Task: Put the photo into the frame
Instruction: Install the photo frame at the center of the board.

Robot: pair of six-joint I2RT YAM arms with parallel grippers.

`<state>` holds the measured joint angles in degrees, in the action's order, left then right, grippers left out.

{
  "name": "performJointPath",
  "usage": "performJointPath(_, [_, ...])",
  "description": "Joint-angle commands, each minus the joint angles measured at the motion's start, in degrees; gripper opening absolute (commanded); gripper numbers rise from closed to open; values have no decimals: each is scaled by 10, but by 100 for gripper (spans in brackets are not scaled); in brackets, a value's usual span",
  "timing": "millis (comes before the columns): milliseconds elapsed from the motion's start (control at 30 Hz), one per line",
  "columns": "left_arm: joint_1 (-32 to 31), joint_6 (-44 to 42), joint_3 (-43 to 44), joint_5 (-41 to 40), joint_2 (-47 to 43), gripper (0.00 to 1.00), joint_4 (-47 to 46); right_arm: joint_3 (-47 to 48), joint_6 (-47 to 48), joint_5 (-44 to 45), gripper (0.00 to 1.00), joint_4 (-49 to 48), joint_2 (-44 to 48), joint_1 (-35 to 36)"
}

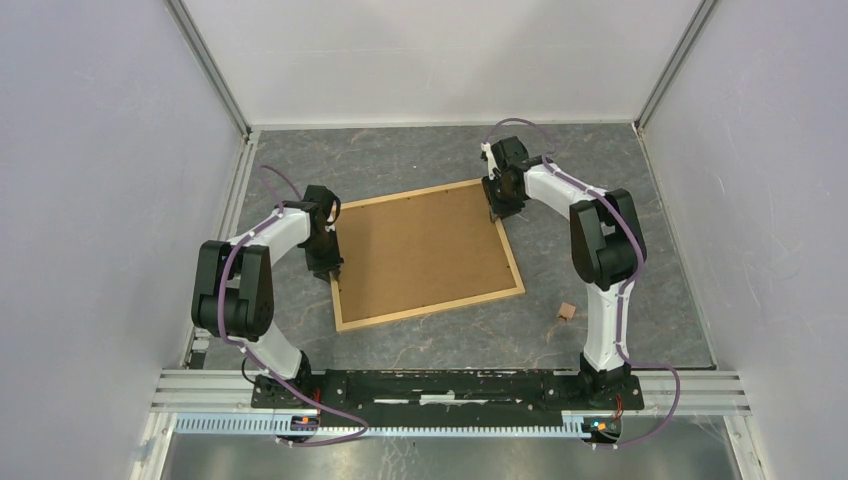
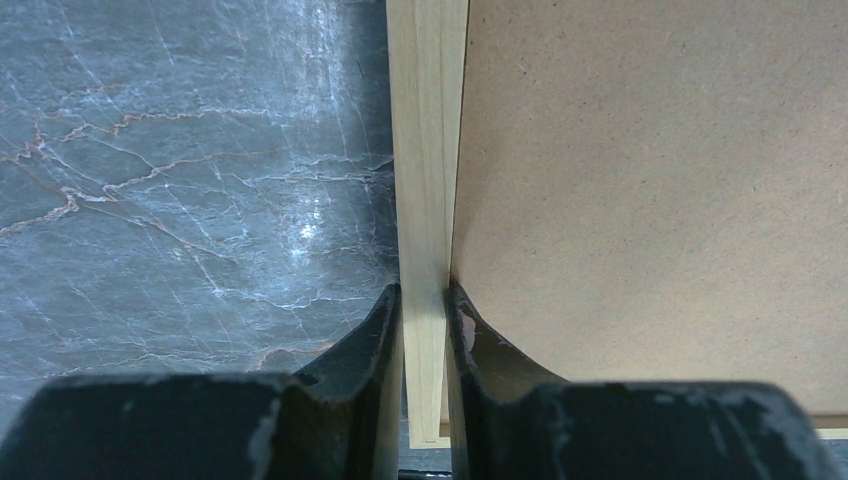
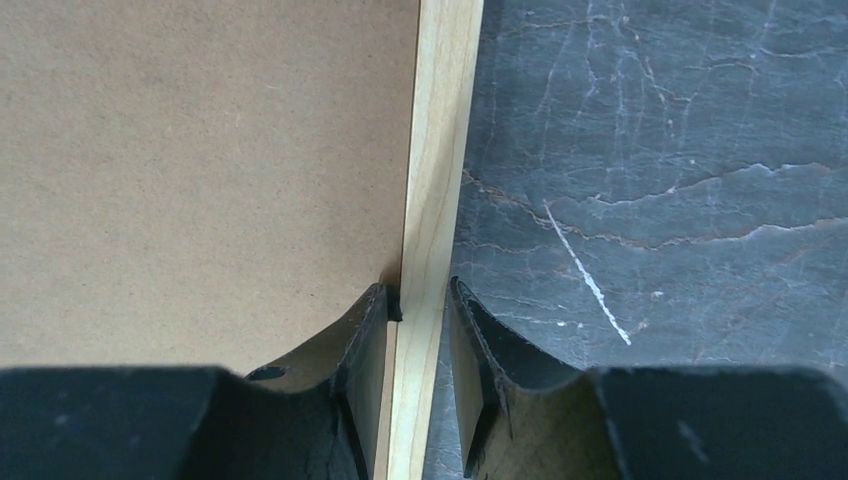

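**Frame lying back side up, gripped at the left edge only**

Top view: the frame point(image 1: 425, 250) lies flat in the middle of the grey marbled table point(image 1: 620, 170). Its brown panel faces up and it is turned slightly askew to the table's edges. The left gripper point(image 1: 335, 272) stands at the frame's left edge, a little below its middle. The right gripper point(image 1: 497, 213) stands at the right edge, near the upper-right corner. A small wooden block point(image 1: 566, 312) lies on the table at lower right, apart from the frame.

Left wrist view: the fingers point(image 2: 385, 330) are set narrow, pinching the pale wood strip point(image 2: 428, 150), one on the table side and one on the panel side.

Right wrist view: the fingers point(image 3: 372, 330) likewise straddle the strip point(image 3: 440, 150), slightly open around it.
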<state>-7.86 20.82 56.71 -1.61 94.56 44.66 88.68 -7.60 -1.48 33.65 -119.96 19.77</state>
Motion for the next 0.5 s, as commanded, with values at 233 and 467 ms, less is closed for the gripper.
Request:
performJointPath(233, [-5, -29, 4, -23, -21, 2, -7, -12, 17, -42, 54, 2, 92, -21])
performJointPath(467, [-7, -28, 3, -22, -21, 2, -6, 11, 15, -36, 37, 18, 48, -25])
